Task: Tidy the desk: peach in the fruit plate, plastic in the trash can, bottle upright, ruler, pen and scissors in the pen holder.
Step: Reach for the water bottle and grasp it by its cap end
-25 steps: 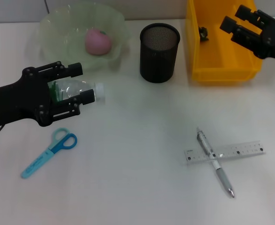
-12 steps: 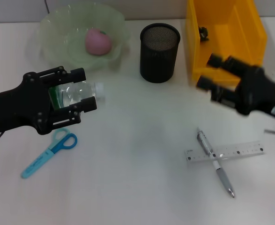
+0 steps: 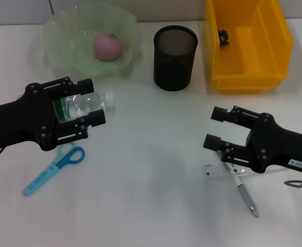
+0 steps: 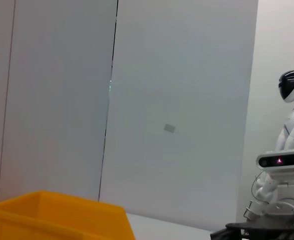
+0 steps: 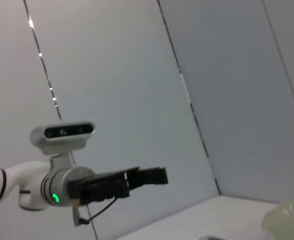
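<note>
My left gripper [image 3: 90, 101], a black two-fingered claw on a black forearm, reaches in from the left edge of the head view, fingers pointing right and slightly away from me. Its fingers are closed around the clear plastic bottle with a white cap [image 3: 84, 105], one finger on the far side and one on the near side, the cap end protruding past the fingertips. My right gripper [image 3: 215, 127], likewise black, enters from the right edge, fingers pointing left with the jaws spread apart and nothing between them. In the right wrist view the left gripper [image 5: 154, 176] appears farther off.
</note>
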Tool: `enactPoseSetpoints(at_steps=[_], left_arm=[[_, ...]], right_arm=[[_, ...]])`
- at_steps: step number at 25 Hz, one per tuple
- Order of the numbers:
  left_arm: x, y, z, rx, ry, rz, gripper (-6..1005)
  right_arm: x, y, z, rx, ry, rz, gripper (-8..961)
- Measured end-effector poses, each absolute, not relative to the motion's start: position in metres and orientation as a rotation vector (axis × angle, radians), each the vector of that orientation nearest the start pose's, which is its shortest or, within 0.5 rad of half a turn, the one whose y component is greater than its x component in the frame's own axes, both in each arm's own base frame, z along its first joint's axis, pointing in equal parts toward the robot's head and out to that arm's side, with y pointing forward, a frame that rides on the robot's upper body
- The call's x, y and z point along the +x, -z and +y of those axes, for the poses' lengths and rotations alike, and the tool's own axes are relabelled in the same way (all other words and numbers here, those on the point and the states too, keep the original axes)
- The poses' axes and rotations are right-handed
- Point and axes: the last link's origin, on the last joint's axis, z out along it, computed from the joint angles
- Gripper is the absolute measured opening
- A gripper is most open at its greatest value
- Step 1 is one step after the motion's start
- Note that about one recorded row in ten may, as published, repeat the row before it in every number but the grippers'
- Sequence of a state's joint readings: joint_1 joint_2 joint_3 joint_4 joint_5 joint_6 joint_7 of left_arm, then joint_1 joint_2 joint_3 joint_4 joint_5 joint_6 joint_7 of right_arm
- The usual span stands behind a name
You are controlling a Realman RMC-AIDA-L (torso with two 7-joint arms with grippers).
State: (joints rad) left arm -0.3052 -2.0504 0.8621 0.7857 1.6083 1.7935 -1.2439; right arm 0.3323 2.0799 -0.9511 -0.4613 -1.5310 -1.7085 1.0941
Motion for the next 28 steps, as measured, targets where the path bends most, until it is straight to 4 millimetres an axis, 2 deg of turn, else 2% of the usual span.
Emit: enactPoseSetpoints(at_steps=[5,10,13,14,15,16,18,20,23,28], left_arm=[[-0.259,-0.041,0.279,-2.655,1.039,-0.331,683],[-0.240,-0.058,0.303,-2.702,0.944,-0.335,683],[-0.234,-0.062,0.309,-2.714,0.910,-0.330,684],[-0.222,-0.064,0.326,-2.742,0.773,-0.323,684],[-0.222,-0.064,0.326,-2.742,0.773,-0.323,684],[-0.218,-0.062,0.334,-2.757,0.703,-0.320,684],[-0.218,-0.062,0.334,-2.757,0.703,-0.320,684],[-0.202,-0.044,0.361,-2.849,0.411,-0.318,684],[-0.189,-0.036,0.366,-2.889,0.297,-0.280,684],[-0.168,-0.005,0.383,-2.908,-0.047,-0.197,684]], right_arm=[[0.270,0.028,0.256,-2.606,-1.183,0.548,719],[0.273,0.030,0.255,-2.603,-1.173,0.565,720],[0.279,0.032,0.253,-2.587,-1.146,0.610,719],[0.279,0.032,0.253,-2.587,-1.146,0.610,719],[0.280,0.033,0.253,-2.585,-1.143,0.616,719],[0.281,0.033,0.252,-2.583,-1.139,0.622,719],[0.283,0.034,0.250,-2.578,-1.130,0.630,719],[0.284,0.034,0.250,-2.576,-1.126,0.633,720],[0.287,0.039,0.248,-2.561,-1.115,0.659,720],[0.288,0.041,0.246,-2.553,-1.118,0.681,720]])
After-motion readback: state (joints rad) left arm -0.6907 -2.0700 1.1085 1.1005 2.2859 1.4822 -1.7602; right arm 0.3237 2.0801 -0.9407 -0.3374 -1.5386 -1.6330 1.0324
